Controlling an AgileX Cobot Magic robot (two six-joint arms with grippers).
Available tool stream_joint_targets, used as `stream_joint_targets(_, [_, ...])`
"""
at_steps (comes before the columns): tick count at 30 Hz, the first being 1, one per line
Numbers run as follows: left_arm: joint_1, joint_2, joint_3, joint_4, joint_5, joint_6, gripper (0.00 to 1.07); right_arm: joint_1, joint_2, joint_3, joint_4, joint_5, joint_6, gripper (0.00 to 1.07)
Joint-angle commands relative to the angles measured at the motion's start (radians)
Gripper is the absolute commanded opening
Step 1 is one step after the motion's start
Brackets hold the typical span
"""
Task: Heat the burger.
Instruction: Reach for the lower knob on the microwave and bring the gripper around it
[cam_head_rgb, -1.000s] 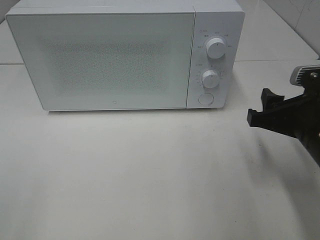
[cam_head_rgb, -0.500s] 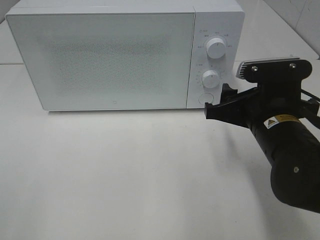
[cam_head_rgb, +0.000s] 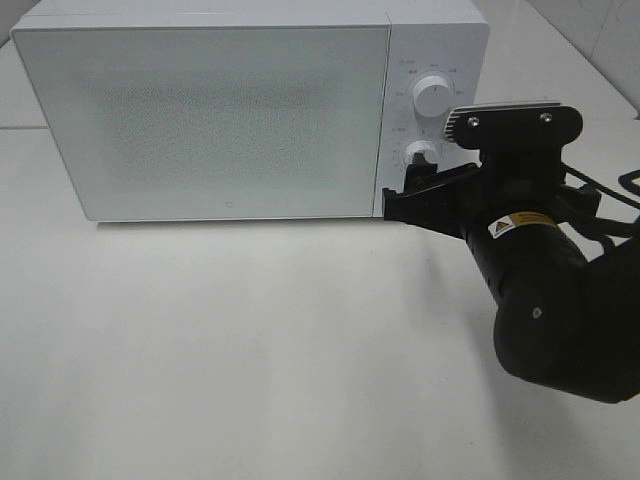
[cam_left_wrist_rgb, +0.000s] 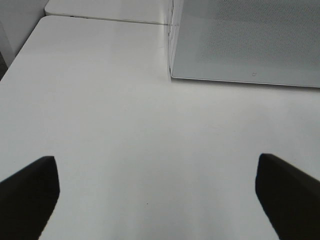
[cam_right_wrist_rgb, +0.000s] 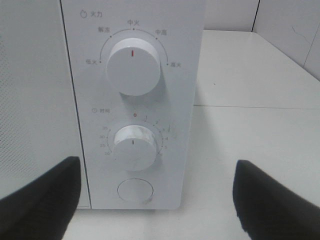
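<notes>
The burger is out of view. A white microwave (cam_head_rgb: 200, 110) stands at the back of the table with its door shut. My right gripper (cam_head_rgb: 405, 192) is open and empty, close in front of the microwave's control panel. In the right wrist view its fingers flank the lower knob (cam_right_wrist_rgb: 134, 147) and the round button (cam_right_wrist_rgb: 135, 190) without touching them. The upper knob (cam_right_wrist_rgb: 133, 66) sits above them. My left gripper (cam_left_wrist_rgb: 160, 195) is open and empty over bare table, short of the microwave's front left corner (cam_left_wrist_rgb: 172, 75). It does not show in the exterior high view.
The white table (cam_head_rgb: 250, 340) stretches in front of the microwave. The right arm's black body (cam_head_rgb: 550, 300) fills the right side of the exterior high view. A tiled wall (cam_head_rgb: 600, 30) rises at the far right behind the table.
The right arm has swung in from the right edge toward the microwave. Its gripper now sits at the lower control panel. The left gripper has not visibly changed.
</notes>
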Motion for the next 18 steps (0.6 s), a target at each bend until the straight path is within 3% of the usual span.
stream_joint_targets(1, [0.004, -0.018, 0.003, -0.009, -0.009, -0.003, 1.0, 0.001, 0.021, -0.023, -0.009, -0.005, 0.01, 0.8])
stream_joint_targets(18, [0.004, -0.018, 0.003, -0.009, -0.009, -0.003, 1.0, -0.052, 0.167, -0.182, -0.065, 0.049, 0.011, 0.76])
